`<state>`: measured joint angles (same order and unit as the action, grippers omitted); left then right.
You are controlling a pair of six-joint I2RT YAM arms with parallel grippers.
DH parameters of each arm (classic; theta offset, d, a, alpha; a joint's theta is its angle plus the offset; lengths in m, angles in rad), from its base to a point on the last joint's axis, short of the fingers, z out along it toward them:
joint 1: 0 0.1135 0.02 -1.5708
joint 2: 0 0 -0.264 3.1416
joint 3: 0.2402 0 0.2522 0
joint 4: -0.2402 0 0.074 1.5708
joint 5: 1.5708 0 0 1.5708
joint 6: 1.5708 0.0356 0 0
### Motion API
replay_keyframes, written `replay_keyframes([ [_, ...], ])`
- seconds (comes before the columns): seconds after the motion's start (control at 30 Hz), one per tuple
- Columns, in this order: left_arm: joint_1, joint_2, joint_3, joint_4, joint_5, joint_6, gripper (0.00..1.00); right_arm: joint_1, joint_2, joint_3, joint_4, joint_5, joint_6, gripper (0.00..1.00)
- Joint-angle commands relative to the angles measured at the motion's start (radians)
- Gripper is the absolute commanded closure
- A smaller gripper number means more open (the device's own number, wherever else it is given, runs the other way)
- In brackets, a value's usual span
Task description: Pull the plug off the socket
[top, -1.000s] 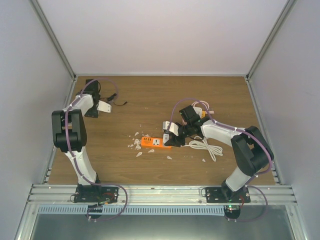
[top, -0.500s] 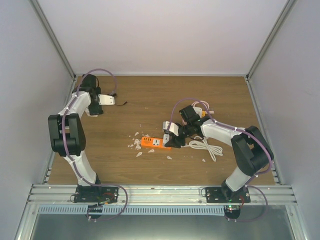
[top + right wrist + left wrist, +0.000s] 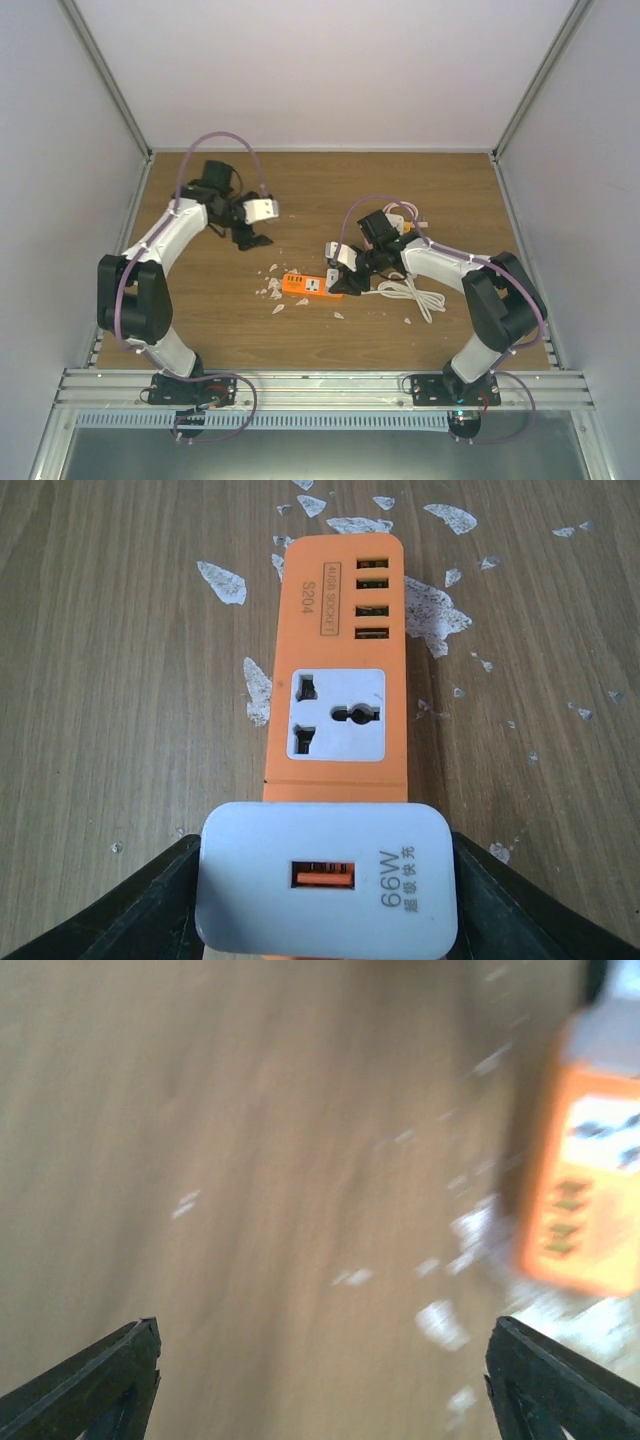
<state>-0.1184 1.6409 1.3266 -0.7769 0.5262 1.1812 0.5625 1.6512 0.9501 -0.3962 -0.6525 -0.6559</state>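
An orange socket strip [image 3: 308, 285] lies flat on the wooden table near the middle; it also shows in the right wrist view [image 3: 335, 660]. A white 66W plug [image 3: 328, 878] sits on the strip's end nearest the right wrist. My right gripper [image 3: 328, 892] is shut on the plug, one black finger on each side. In the top view the right gripper [image 3: 352, 272] partly covers the plug. My left gripper [image 3: 250, 240] is open and empty, above the table to the upper left of the strip. Its view is blurred, with the left gripper [image 3: 325, 1335] over bare wood and the strip [image 3: 590, 1180] at the right edge.
White paper flakes [image 3: 270, 288] lie scattered around the strip's left end. A coiled white cable [image 3: 412, 292] lies right of the strip, under the right arm. A small white and orange item [image 3: 405, 215] sits behind the right arm. Grey walls enclose the table.
My left arm has swung from the back left corner rightward toward the middle of the table, closer to the strip. The right arm, plug and strip have not moved.
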Motion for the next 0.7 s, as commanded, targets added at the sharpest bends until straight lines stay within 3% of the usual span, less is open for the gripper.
replay_keyframes([
  [0.0, -0.113, 0.003, -0.105, 0.049, 0.219, -0.212, 0.11, 0.015, -0.002, 0.001, 0.01, 0.013, 0.001, 0.39],
  [0.17, -0.196, 0.034, -0.188, 0.187, 0.214, -0.306, 0.12, 0.022, -0.007, -0.005, 0.017, 0.026, -0.001, 0.4],
  [0.67, -0.295, 0.153, -0.239, 0.29, 0.226, -0.403, 0.15, 0.027, -0.012, -0.005, 0.021, 0.031, -0.004, 0.44],
])
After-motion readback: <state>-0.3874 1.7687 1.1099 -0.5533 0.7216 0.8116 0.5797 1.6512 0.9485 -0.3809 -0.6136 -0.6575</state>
